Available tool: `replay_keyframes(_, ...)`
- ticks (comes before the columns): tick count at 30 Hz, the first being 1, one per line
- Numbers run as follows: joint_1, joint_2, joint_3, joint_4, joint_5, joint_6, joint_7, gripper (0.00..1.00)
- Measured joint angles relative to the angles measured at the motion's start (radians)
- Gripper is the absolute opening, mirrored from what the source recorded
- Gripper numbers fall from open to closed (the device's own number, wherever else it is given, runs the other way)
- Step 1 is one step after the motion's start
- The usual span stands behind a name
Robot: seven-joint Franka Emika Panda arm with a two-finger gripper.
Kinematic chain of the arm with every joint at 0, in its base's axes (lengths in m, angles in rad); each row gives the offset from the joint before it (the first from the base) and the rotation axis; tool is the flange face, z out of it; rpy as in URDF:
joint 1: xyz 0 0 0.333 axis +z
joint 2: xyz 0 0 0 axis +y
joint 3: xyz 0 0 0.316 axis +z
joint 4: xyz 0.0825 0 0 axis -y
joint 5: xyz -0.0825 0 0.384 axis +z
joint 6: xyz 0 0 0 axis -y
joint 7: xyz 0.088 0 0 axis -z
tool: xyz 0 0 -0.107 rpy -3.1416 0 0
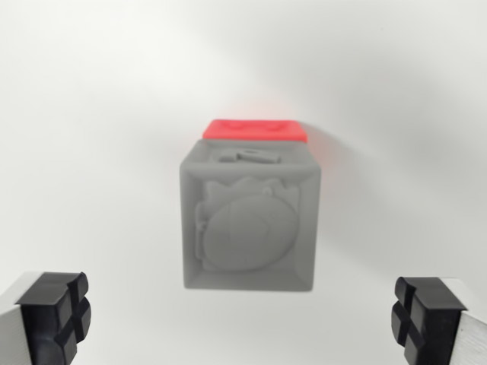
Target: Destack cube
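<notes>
Grey cube (249, 220) over red cube (255, 128); no legible writing.

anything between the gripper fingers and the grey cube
Nothing: in the wrist view only bare white surface separates the open gripper from the grey cube.

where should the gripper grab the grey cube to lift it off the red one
Grip the grey cube across its two plain side walls, coming straight along the camera's line. The fingers already stand wide apart either side of it, and its embossed face looks at the camera. The red cube lies behind.
</notes>
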Motion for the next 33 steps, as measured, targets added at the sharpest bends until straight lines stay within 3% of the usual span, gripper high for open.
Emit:
replay_keyframes(12, 0.005, 0.105, -0.014, 0.000, -0.019, 0.101, 0.005, 1.00)
replay_keyframes(27, 0.018, 0.171, -0.028, 0.008, -0.025, 0.161, 0.009, 1.00)
replay_keyframes(28, 0.018, 0.172, -0.028, 0.008, -0.025, 0.161, 0.009, 0.00)
replay_keyframes(33, 0.019, 0.172, -0.029, 0.008, -0.025, 0.162, 0.009, 0.00)
